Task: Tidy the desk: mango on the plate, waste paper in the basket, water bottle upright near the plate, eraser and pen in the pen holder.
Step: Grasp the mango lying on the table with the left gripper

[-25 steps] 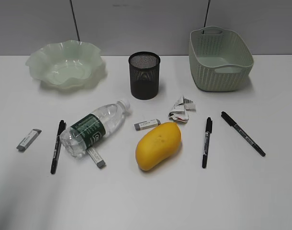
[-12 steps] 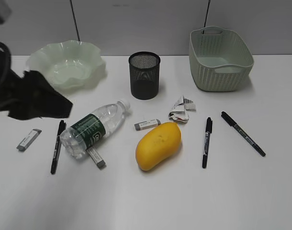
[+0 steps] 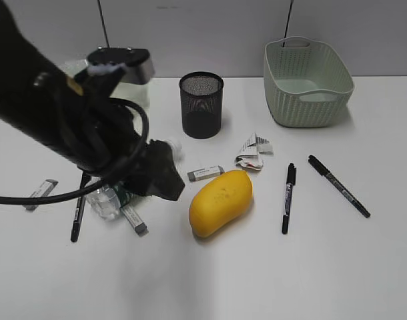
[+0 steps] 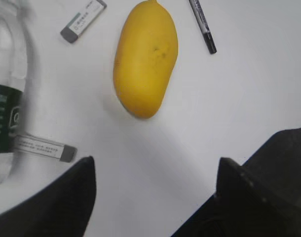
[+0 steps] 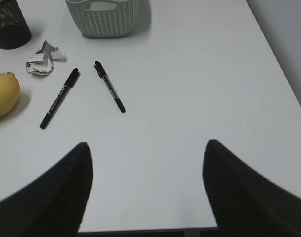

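Currently left jaws are spread wide with nothing between them, hanging over bare bench. Mango lies just ahead of the gap, long axis pointing away from the jaws, not touching either finger. Water bottle is on its side, off beyond the left finger; one eraser touches the bottle close to that finger, another eraser lies farther ahead, left of the mango. A pen tip is ahead-right.

Right jaws are also wide apart and empty, over bare bench. Two pens lie ahead, waste paper beyond them to the left, basket farther ahead, pen holder far ahead-left.

Exterior view: left arm covers the plate and most of the bottle.
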